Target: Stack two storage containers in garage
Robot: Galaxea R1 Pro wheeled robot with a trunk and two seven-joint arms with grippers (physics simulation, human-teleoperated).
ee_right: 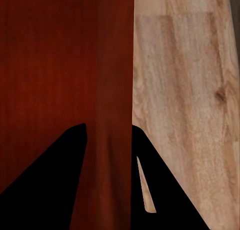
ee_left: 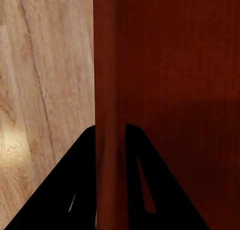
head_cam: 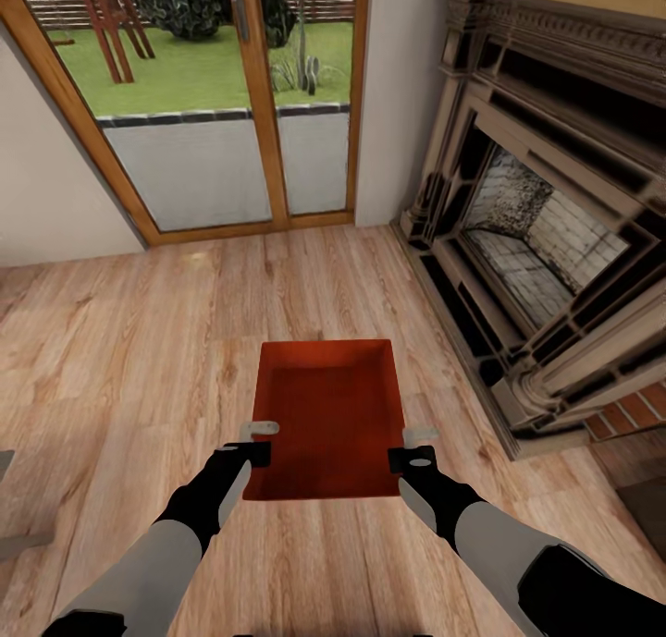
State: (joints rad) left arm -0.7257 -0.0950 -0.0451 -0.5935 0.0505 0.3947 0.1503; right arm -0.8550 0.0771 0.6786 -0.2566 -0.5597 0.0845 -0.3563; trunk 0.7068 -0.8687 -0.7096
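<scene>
Item, one bin (head_cam: 326,420) between our claws over the living-room planks (head_cam: 139,341), left claw (head_cam: 258,441) and right claw (head_cam: 413,445) each clamped on a side wall: carrying step, next we likely turn for the garage, holding it level.

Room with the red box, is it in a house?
Probably yes, a living room. There is a brick fireplace at the right, a wood-plank floor, and glass doors onto a lawn. The red box sits between both grippers.
</scene>
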